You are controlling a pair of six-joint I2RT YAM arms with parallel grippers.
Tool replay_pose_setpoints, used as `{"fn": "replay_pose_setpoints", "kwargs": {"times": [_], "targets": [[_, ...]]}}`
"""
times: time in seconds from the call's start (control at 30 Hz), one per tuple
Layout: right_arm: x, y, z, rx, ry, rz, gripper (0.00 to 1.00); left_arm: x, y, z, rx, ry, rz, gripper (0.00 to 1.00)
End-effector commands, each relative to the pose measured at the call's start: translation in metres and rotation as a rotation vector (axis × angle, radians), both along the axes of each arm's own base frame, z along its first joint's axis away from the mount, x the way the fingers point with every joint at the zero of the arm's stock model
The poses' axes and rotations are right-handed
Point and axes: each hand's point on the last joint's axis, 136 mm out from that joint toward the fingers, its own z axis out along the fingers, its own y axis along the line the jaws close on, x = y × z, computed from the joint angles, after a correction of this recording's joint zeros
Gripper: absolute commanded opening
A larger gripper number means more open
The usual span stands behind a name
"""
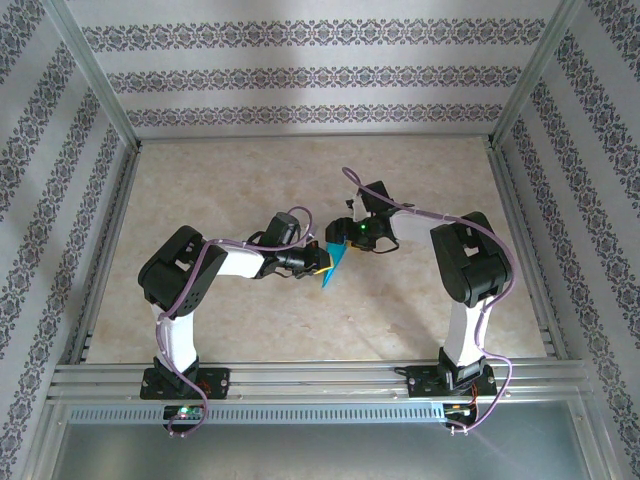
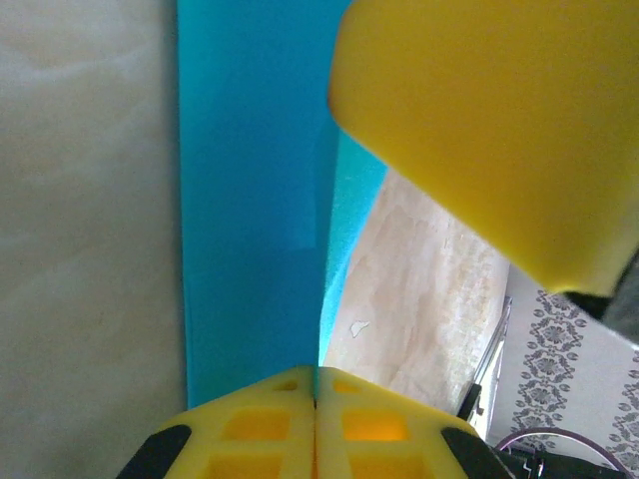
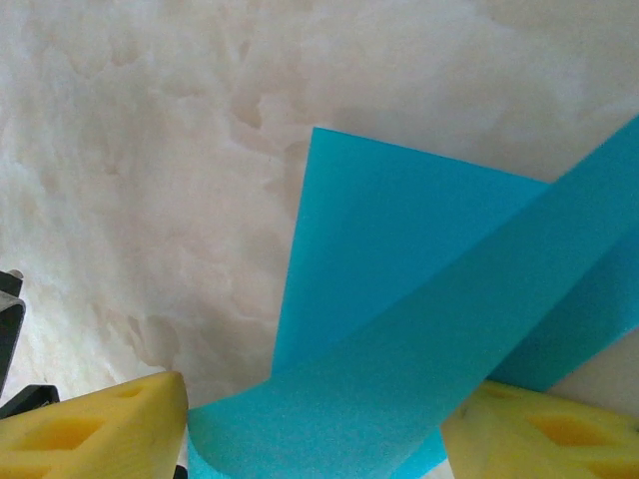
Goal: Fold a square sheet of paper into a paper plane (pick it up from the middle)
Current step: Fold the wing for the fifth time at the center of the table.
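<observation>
You are working mid-fold at the middle of the bench (image 1: 250, 180), where the two arms are meeting. Your left gripper (image 2: 316, 399) is clamping shut on the near edge of the teal sheet of paper (image 3: 399, 259), its two yellow fingers pressing together with the paper running straight away from them. Your right gripper (image 3: 315, 439) is standing open, one finger on each side of a raised band of the sheet that is crossing over a flatter panel; it is gripping nothing as yet.

Judging from this, you are forming or sharpening a crease. To do it well:

- Treat the left pinch as the anchor, since any slip there is likely skewing the fold line.
- Line up the band's edge with the panel beneath before closing the right fingers.
- Close on the fold itself, not the loose flap, because the paper is thin and is probably buckling easily.

Whether the sheet's underside is touching the bench is not clear.
</observation>
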Motion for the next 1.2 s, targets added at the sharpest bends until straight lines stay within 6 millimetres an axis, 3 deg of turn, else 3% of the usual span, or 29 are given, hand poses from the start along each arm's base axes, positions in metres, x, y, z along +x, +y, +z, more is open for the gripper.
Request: {"fn": "replay_pose_setpoints", "kwargs": {"times": [0.0, 0.23, 0.67, 0.83, 1.17], "targets": [[-0.019, -0.018, -0.044, -0.116, 0.073, 0.019, 0.75, 0.010, 0.011, -0.006, -0.007, 0.012, 0.061, 0.08], [-0.018, -0.020, -0.040, -0.038, 0.059, 0.038, 0.81, 0.014, 0.019, -0.013, -0.026, 0.048, 0.103, 0.08], [-0.024, -0.041, -0.053, -0.232, 0.095, 0.018, 0.67, 0.014, 0.014, -0.007, -0.040, 0.026, 0.066, 0.09], [-0.026, -0.044, -0.061, -0.305, 0.139, -0.008, 0.64, 0.013, 0.015, -0.004, -0.030, -0.001, 0.049, 0.15], [-0.027, -0.037, -0.063, -0.242, 0.171, -0.040, 0.63, 0.006, 0.013, 0.006, 0.092, -0.126, -0.007, 0.32]]}}
